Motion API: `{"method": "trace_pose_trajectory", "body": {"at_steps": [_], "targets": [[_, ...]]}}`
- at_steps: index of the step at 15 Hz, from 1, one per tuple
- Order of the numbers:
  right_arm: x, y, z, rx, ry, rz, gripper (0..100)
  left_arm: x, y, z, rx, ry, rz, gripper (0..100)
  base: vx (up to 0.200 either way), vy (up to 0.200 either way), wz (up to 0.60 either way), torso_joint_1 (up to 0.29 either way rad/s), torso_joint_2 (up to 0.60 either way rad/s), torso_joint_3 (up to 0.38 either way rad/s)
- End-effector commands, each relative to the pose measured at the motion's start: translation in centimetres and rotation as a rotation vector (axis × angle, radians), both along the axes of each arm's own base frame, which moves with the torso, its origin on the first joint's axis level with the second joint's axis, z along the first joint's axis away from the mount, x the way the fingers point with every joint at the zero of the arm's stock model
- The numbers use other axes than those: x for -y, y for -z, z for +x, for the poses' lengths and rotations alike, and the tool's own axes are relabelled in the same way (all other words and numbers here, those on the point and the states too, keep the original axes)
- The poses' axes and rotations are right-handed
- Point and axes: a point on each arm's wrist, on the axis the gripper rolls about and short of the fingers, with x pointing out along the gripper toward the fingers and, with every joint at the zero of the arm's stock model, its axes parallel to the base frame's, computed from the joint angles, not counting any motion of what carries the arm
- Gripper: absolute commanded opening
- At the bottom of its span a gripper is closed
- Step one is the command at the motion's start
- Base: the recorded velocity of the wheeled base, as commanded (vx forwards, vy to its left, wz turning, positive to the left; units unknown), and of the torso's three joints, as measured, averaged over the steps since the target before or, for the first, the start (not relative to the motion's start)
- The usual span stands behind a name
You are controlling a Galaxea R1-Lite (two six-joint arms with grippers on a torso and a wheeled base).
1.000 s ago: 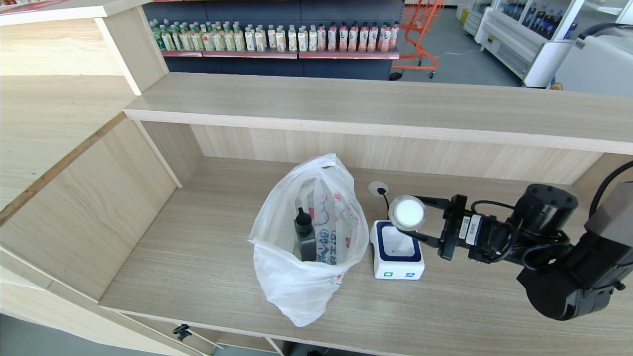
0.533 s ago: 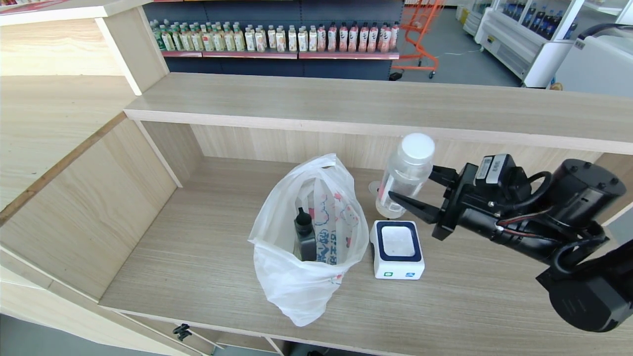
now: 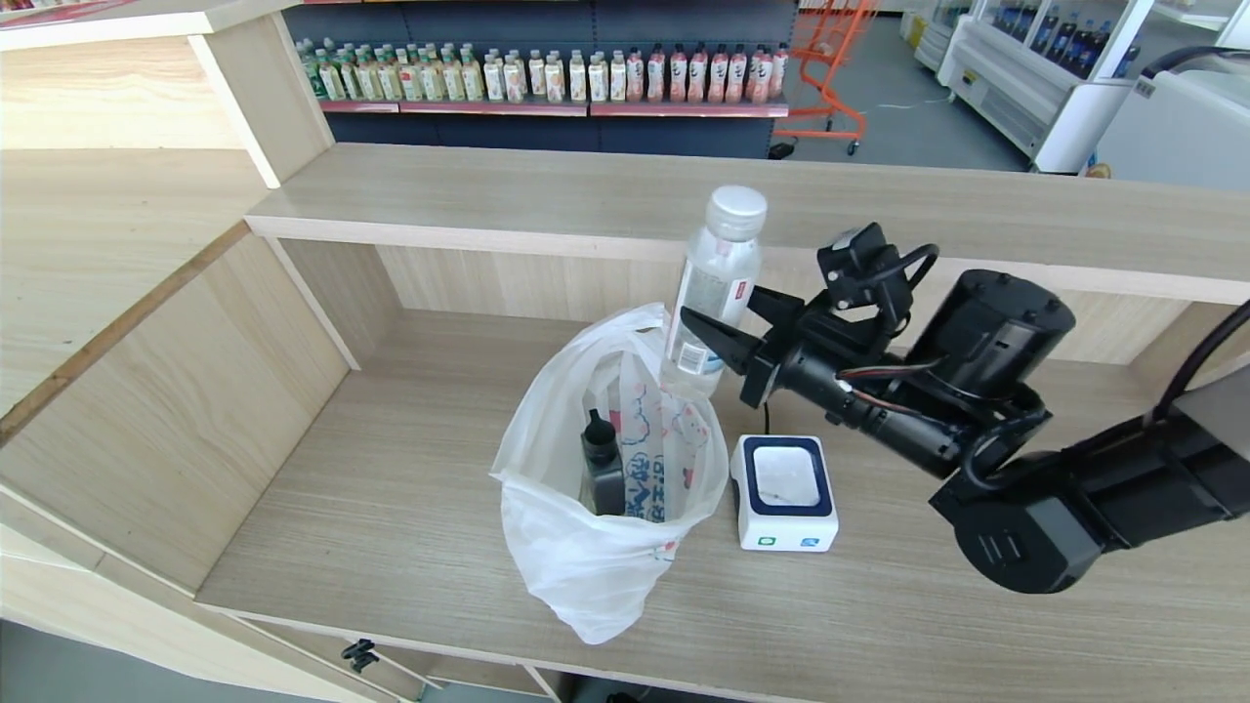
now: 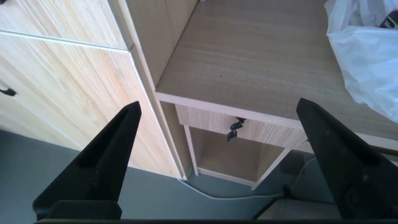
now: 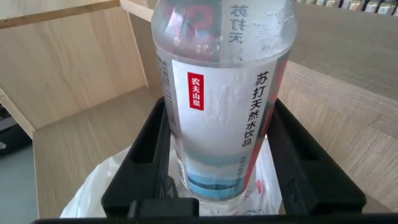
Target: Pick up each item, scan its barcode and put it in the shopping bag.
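The right pincer (image 3: 721, 324) is clenched on the bottle (image 3: 714, 281), with one finger on each side of the lower body. The bottle is clear, labelled and capped. It is held near upright, cap up, clear of the table (image 3: 391, 508). Its base hangs over the far rim of the bag (image 3: 586, 557), on the side nearest the scanner (image 3: 784, 493).

The right wrist view shows the bottle (image 5: 224, 93) seated between the fingers of the right pincer (image 5: 224, 177), with the bag (image 5: 99, 193) beneath.

The bag stands open on the table. It contains a dark bottle (image 3: 603, 469) and a printed pack (image 3: 656, 454). The scanner sits just beside the bag, window up.

The left pincer (image 4: 217, 168) is released, with its fingers wide apart. It hangs off the table's (image 4: 261, 50) front edge, well apart from the bag (image 4: 367, 56).
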Motion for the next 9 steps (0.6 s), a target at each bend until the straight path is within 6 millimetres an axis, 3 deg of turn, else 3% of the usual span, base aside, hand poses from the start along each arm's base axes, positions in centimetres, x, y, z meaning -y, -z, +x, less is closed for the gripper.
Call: {"method": "trace_pose_trajectory", "body": {"at_steps": [1, 4, 9], "targets": [[-1.2, 3.6, 3.3, -0.064, 0.016, -0.028, 0, 0.0, 0.0, 0.0, -0.002, -0.001, 0.0, 100, 0.0, 0.0, 0.0, 0.0, 0.0, 0.0], [-2.5, 6.1, 5.5, -0.095, 0.005, -0.032, 0, 0.0, 0.0, 0.0, -0.002, -0.001, 0.0, 100, 0.0, 0.0, 0.0, 0.0, 0.0, 0.0], [-3.5, 7.8, 7.8, -0.142, -0.028, 0.015, 0, 0.0, 0.0, 0.0, -0.002, -0.001, 0.0, 100, 0.0, 0.0, 0.0, 0.0, 0.0, 0.0]]}}
